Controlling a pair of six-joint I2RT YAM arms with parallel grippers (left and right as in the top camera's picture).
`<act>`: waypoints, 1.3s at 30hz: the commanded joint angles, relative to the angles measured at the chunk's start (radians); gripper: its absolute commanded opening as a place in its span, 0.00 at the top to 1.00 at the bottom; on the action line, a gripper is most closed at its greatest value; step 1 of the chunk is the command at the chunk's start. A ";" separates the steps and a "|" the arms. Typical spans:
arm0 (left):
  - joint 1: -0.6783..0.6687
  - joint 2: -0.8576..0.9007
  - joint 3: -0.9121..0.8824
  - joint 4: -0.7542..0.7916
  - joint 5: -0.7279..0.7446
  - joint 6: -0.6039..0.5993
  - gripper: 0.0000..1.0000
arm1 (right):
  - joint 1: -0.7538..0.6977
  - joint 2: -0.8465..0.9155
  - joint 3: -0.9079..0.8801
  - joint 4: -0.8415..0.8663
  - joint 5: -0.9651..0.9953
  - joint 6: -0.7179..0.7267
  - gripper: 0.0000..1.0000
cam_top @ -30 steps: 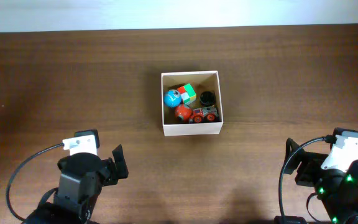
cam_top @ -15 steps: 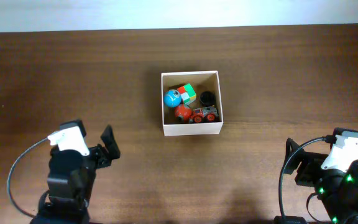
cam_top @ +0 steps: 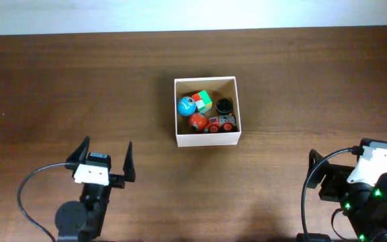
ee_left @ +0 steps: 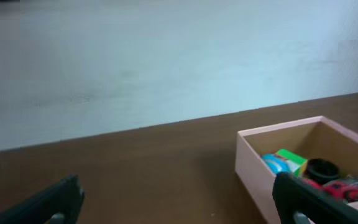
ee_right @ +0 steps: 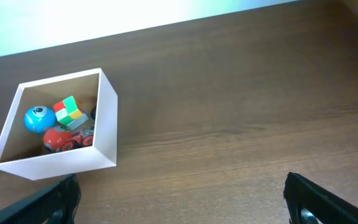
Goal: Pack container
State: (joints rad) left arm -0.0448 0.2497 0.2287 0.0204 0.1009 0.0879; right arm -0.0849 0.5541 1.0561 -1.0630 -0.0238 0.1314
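Five toys lie inside the container (cam_top: 207, 139), which sits mid-table (cam_top: 301, 81), somewhat nearer the far edge: a blue ball (cam_top: 186, 104), a coloured cube (cam_top: 203, 101), a black round piece (cam_top: 224, 105), a red ball (cam_top: 197, 122) and a toy car (cam_top: 220, 124). No loose toy shows, so I judge the packing done and the step in hand a retreat to rest. The next move calls only for staying clear of the box. My left gripper (cam_top: 107, 144), by the near edge, is spread and empty. My right gripper (ee_right: 182, 202), at the near right corner, is likewise spread, holding nothing. Since a second ago my left arm has swung from an angled pose to face the far edge squarely. Nothing else has moved.
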 commanded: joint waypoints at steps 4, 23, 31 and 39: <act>0.103 -0.142 -0.080 0.010 0.113 0.091 0.01 | -0.007 -0.002 0.000 0.003 0.013 0.000 0.01; 0.111 -0.236 -0.220 0.005 0.128 0.090 0.01 | -0.007 -0.002 0.000 0.003 0.013 0.000 0.01; 0.111 -0.245 -0.220 -0.082 0.132 0.089 0.01 | -0.007 -0.002 0.000 0.003 0.013 0.000 0.01; 0.111 -0.243 -0.220 -0.082 0.132 0.086 0.01 | -0.007 -0.002 0.000 0.003 0.013 0.000 0.02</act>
State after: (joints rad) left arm 0.0616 0.0147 0.0166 -0.0620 0.2142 0.1650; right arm -0.0849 0.5545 1.0561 -1.0622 -0.0238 0.1307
